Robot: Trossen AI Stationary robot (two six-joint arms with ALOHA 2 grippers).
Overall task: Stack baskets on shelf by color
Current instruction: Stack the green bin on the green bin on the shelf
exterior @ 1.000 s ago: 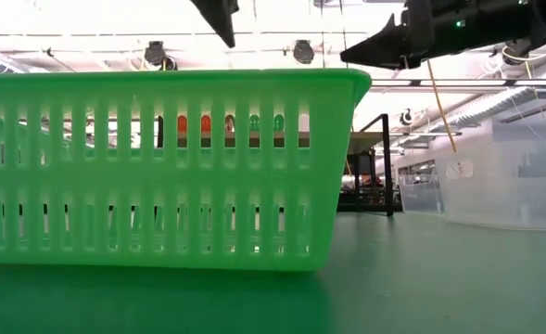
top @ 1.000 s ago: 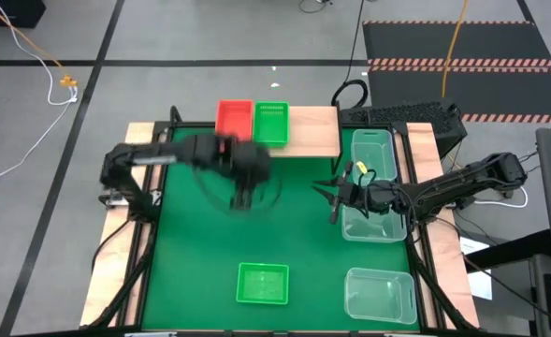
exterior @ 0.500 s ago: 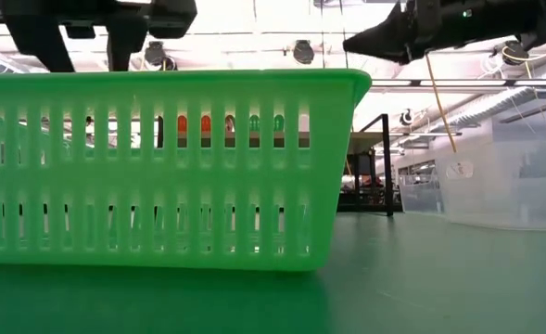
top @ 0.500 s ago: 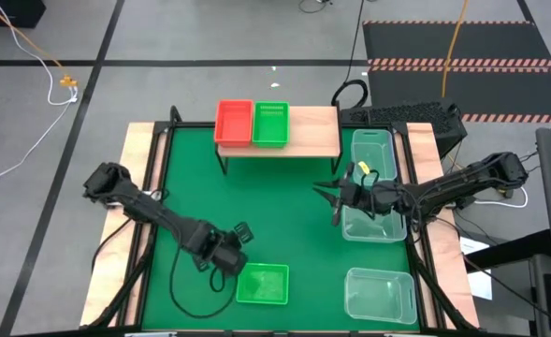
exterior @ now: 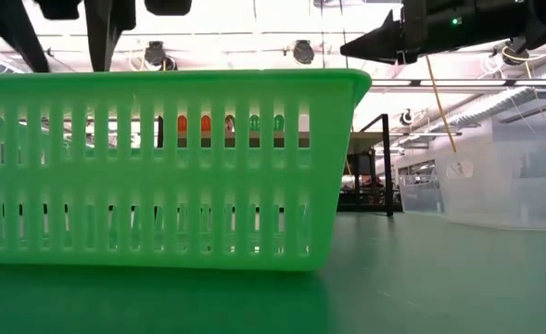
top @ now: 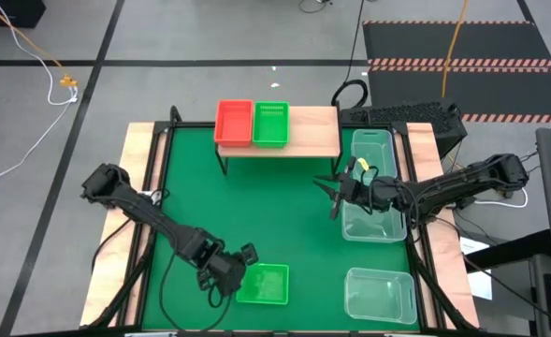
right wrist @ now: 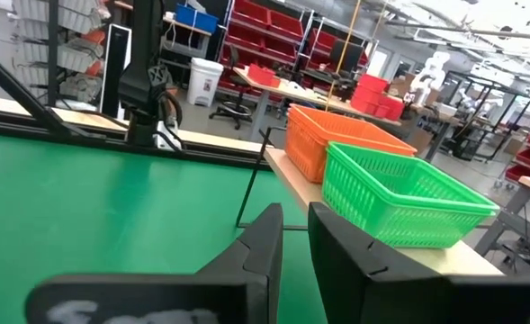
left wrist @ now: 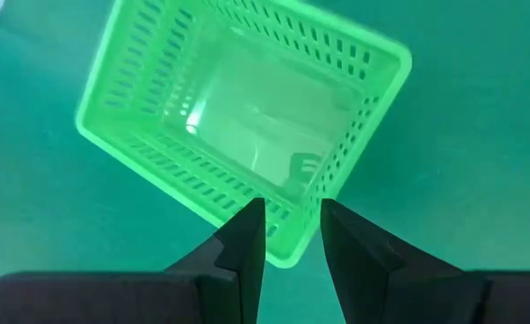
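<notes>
— Baskets on the shelf (top: 317,134) are counted from the high view: a red basket (top: 235,122) and a green basket (top: 271,123) side by side at its left end. Which one is being approached?

— Neither. A loose green basket (top: 262,284) is seen on the green mat (top: 275,211) at the near edge, long axis running left-right, and the left gripper (top: 232,277) is placed at its left short end. The right gripper (top: 332,194) is held well apart, beside a clear basket (top: 372,212); two more clear bins (top: 381,295) (top: 372,147) are seen on that side.

— And the low view?

— The slotted green wall (exterior: 171,167) is shown, with dark fingers (exterior: 101,32) above its left rim.

— The left wrist view?

— The fingers (left wrist: 247,247) are seen narrowly parted, nothing held, with a corner of the basket rim (left wrist: 287,252) lined up with the gap.

— The right wrist view?

— Its fingers (right wrist: 269,238) are nearly closed and empty, pointed toward the shelved baskets (right wrist: 395,193).
</notes>
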